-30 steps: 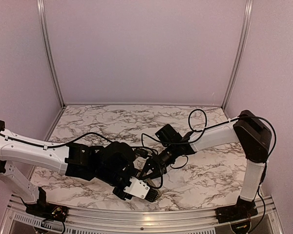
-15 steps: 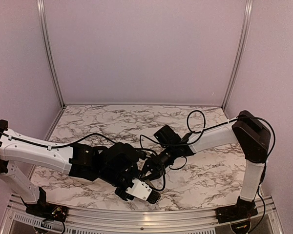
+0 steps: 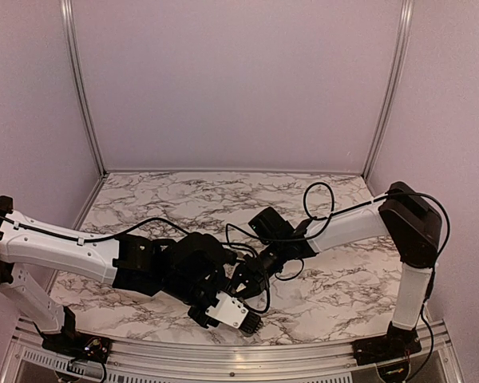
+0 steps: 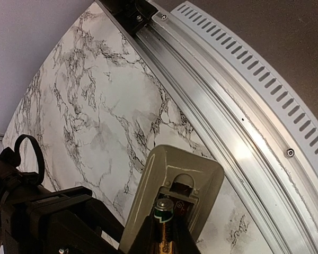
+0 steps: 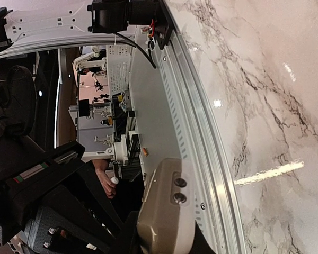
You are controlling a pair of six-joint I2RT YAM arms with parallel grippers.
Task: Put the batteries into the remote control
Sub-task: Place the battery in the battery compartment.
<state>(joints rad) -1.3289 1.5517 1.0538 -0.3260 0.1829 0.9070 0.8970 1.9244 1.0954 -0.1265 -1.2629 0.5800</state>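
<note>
The remote control is held above the near part of the marble table, its greyish-tan back toward the left wrist camera and the battery bay uncovered. A gold battery with a green band lies in the bay's left slot, and my left gripper is shut on it. My right gripper is shut on the remote, whose tan end with two small round lenses sticks out past the fingers. From above, the remote is mostly hidden by the left gripper and the right gripper. No other battery is in view.
The aluminium rail of the table's near edge runs just below the remote, also as the rail in the left wrist view. Black cables loop over the right arm. Lilac walls close off the table at the back and both sides.
Both grippers and the remote have barely moved. The grips have not changed.
</note>
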